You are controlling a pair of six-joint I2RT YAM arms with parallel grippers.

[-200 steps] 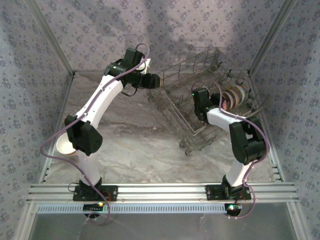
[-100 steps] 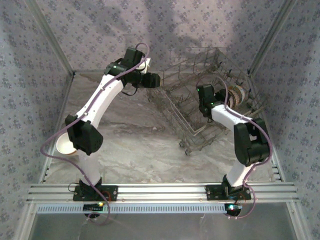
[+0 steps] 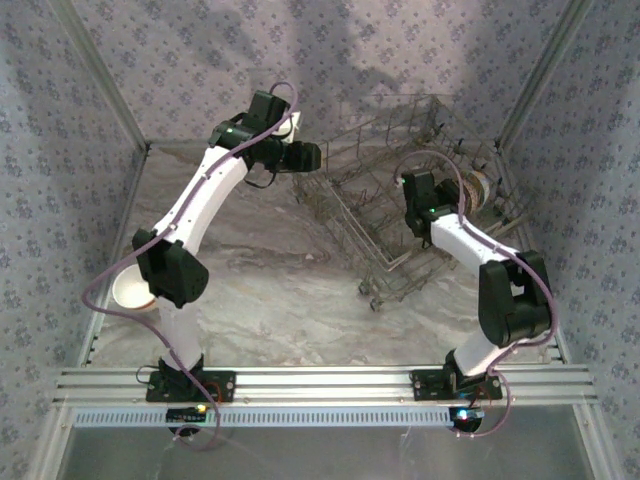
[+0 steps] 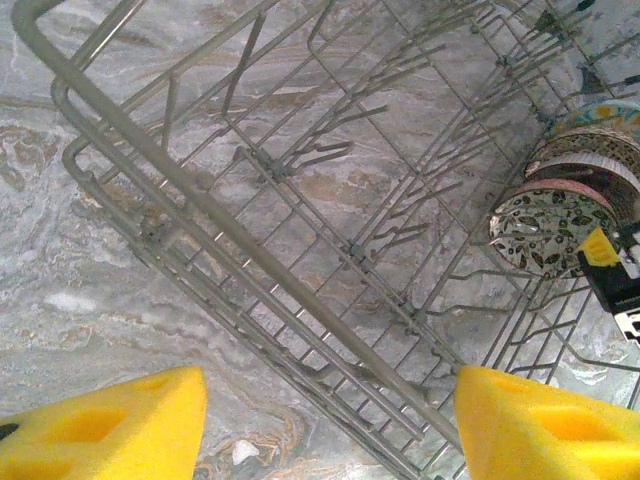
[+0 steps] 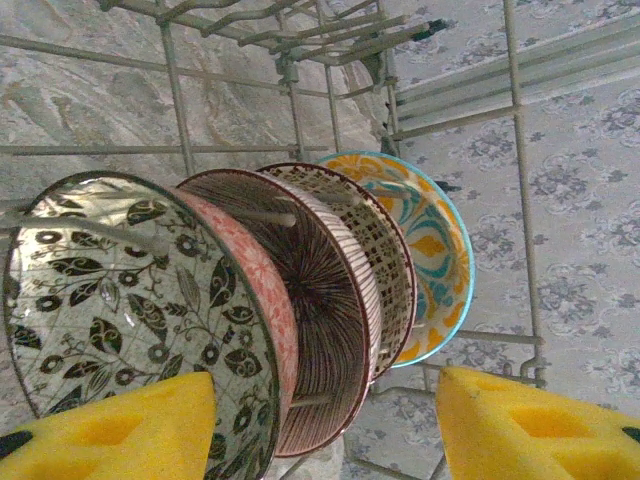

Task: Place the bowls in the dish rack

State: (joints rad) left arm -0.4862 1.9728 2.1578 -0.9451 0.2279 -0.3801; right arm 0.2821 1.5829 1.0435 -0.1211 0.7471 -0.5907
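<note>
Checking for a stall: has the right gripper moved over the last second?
Yes. In the top view the right gripper has turned a little in the dish rack, close to the racked bowls. The rack itself stayed put.

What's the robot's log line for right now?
left fingers: open, empty | right fingers: open, empty | rack: patterned bowls upright | table: white bowl

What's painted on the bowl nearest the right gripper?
Bowl: black leaves on white, best in right wrist view.
</note>
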